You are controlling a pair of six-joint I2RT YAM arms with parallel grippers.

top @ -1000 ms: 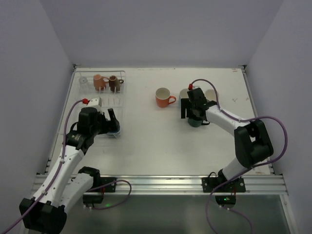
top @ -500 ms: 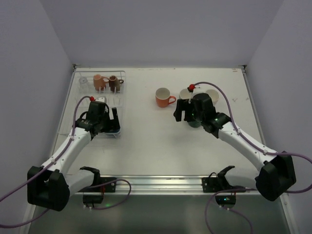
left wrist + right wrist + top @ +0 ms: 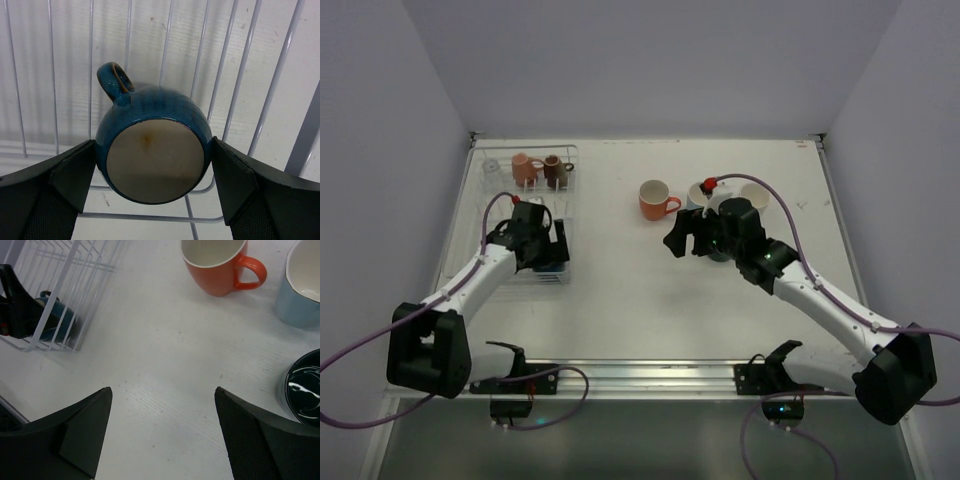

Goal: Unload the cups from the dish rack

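Observation:
The white wire dish rack (image 3: 567,190) stands at the far left. In it are a clear glass (image 3: 492,170), a salmon pink cup (image 3: 525,168), a dark brown cup (image 3: 555,172) and, at the near end, an upside-down navy cup (image 3: 155,160). My left gripper (image 3: 552,255) is open, with one jaw on each side of the navy cup, close to its sides. An orange cup (image 3: 655,200), a light blue cup (image 3: 701,193), a white cup (image 3: 755,193) and a dark green cup (image 3: 305,390) stand on the table. My right gripper (image 3: 685,238) is open and empty above bare table.
The rack's wires (image 3: 235,100) run close behind and under the navy cup. In the right wrist view the rack's corner (image 3: 75,270) is at the upper left, and the orange cup (image 3: 215,267) and the light blue cup (image 3: 302,290) are ahead. Walls enclose the table on three sides.
My left gripper has moved in over the rack's near end, around the navy cup. My right gripper has swung left, away from the dark green cup, which stays on the table.

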